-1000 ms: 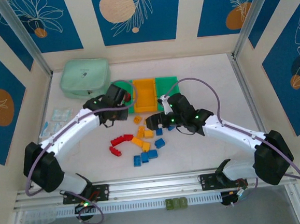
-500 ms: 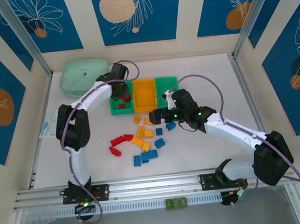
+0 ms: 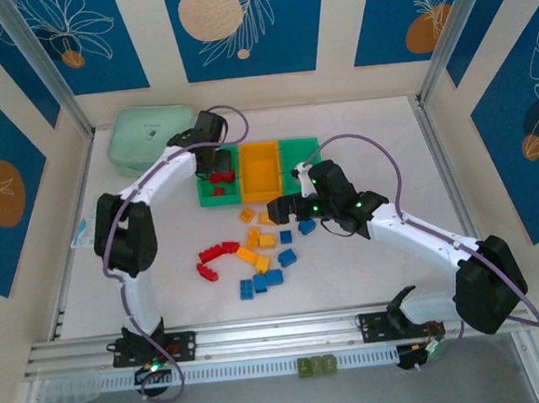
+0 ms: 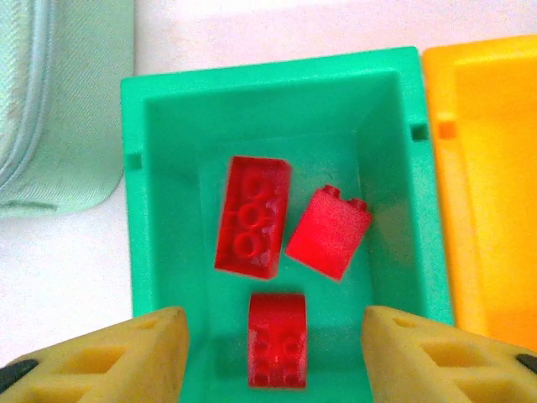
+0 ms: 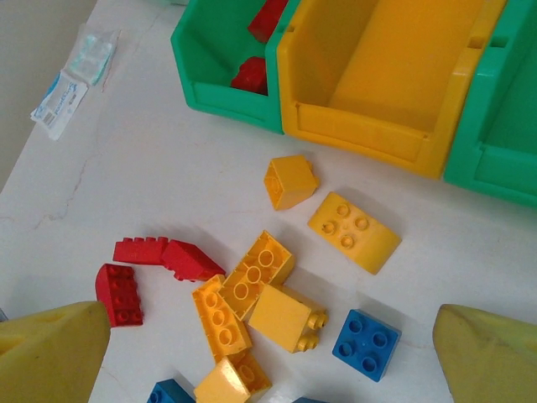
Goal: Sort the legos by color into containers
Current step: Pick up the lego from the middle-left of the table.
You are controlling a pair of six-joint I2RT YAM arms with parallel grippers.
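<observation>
Over the left green bin [image 4: 268, 69], the left gripper [image 4: 273, 332] hangs with its yellow fingers [image 4: 126, 357] spread apart and nothing between them. Three red bricks lie on the floor of that bin: a long one [image 4: 252, 217] with its hollow underside up, a tilted one [image 4: 329, 232] touching its right side, and a short one [image 4: 277, 340] nearer the gripper, with a gap between it and each finger. Just to the right of this bin sits the orange-yellow bin [image 4: 487, 168], and the right green bin [image 3: 299, 154] touches that one's far side, so the three stand in a row on the table [image 3: 386, 136]. A pale green pouch [image 3: 150, 136] lies left of the row, near the first bin.

Near the front of the bins, the right gripper [image 5: 268, 336] hovers above the loose bricks with its fingers [image 5: 50, 348] wide apart, grasping nothing. Below it, a small yellow cube [image 5: 289, 180] and a curved yellow brick [image 5: 354, 231] lie closest to the orange-yellow bin. Nearer the gripper, four more yellow bricks [image 5: 256, 269] crowd together, touching one another, with a blue brick [image 5: 366, 334] just beside them on the right. Red bricks [image 5: 164, 256] sit in a short curved line to the left. More blue bricks [image 3: 266, 278] lie grouped nearer the arm bases. Two small packets [image 5: 71, 80] rest at the table's left edge.
</observation>
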